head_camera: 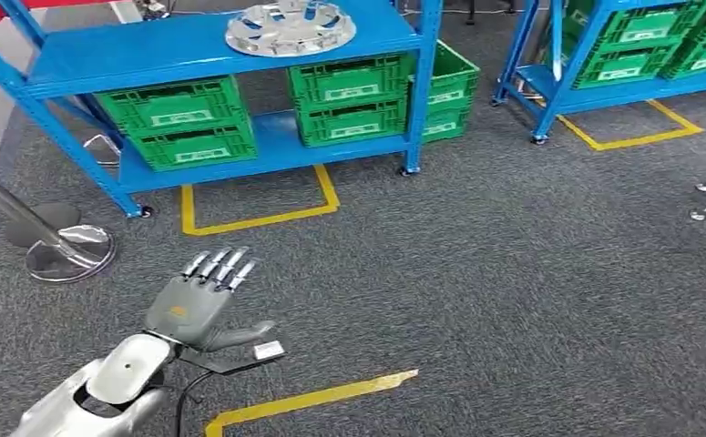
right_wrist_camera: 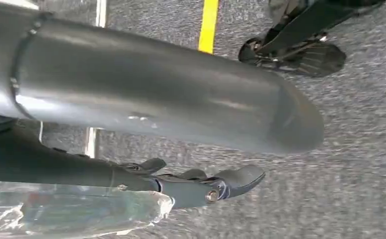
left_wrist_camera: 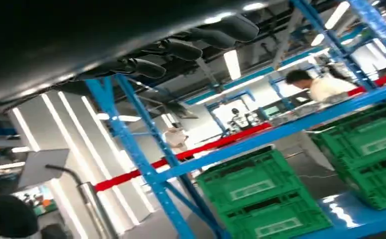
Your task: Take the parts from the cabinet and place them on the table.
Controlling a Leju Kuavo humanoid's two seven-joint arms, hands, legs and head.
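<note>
Nearest, at the lower left of the head view, the silver left arm reaches forward over the grey carpet [head_camera: 513, 273], and the left robot hand [head_camera: 199, 305] is released: its fingers [head_camera: 217, 266] are spread and straight, pointing toward the far shelving, and it holds nothing. A short strip of yellow floor tape [head_camera: 308, 399] lies just right of the forearm. In the left wrist view the dark fingers [left_wrist_camera: 181, 49] of the same robot hand extend apart, with nothing between them.

The right robot hand [right_wrist_camera: 191, 186] appears in the right wrist view, hanging over the carpet. Its thick grey thumb [right_wrist_camera: 171, 94] and darker fingers [right_wrist_camera: 235, 178] lie extended and are not closed on anything. A crinkled clear plastic wrap [right_wrist_camera: 76, 211] sits just beside the fingers; whether it touches them is not clear.

Further out on the left, a shiny round stand base [head_camera: 66, 253] rests on the floor. Beyond it, a yellow tape outline [head_camera: 258, 217] marks the carpet in front of the blue cabinet [head_camera: 240, 50]. The cabinet's lower shelf carries stacked green crates [head_camera: 185, 123], with more to their right. On the upper shelf, at the far edge of the view, lies the part [head_camera: 290, 27], a round silver disc resembling a wheel cover, flat on the blue surface and well apart from both robot hands. To the far right stands a second blue rack [head_camera: 622, 55], also loaded with green crates.
</note>
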